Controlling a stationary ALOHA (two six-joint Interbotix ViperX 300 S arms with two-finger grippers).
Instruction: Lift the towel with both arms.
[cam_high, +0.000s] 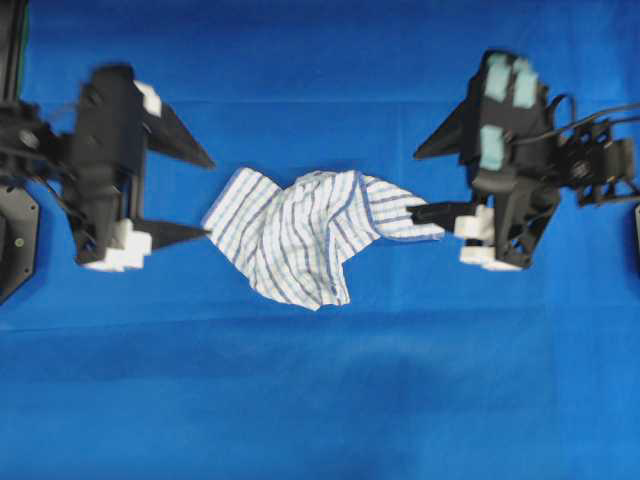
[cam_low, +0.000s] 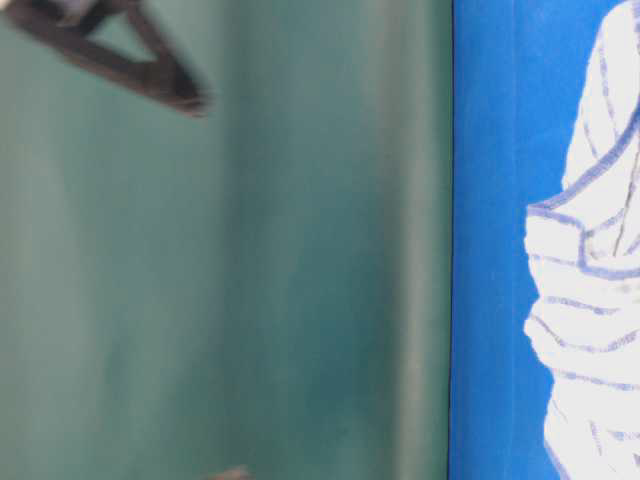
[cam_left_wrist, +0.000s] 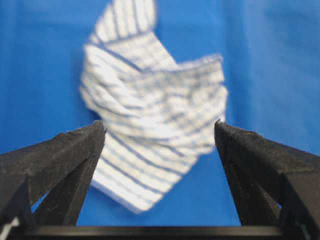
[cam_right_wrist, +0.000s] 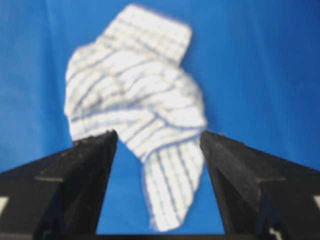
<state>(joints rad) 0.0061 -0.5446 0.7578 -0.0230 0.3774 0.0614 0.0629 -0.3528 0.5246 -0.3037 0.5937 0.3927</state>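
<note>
Your towel (cam_high: 300, 235) lies crumpled on the blue desk (cam_high: 320, 400); left gripper (cam_high: 205, 195) and right gripper (cam_high: 425, 185) flank it, jaws wide, holding nothing.

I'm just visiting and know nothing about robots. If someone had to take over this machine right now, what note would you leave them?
Left gripper: open, holding nothing, just off the towel's left edge.
Right gripper: open, holding nothing; one finger lies over the towel's right corner.
Towel: crumpled on the blue table cover, between the two grippers.
Done: both grippers are lined up at opposite ends.
Left: close each gripper on its end of the towel, then raise both together.
</note>
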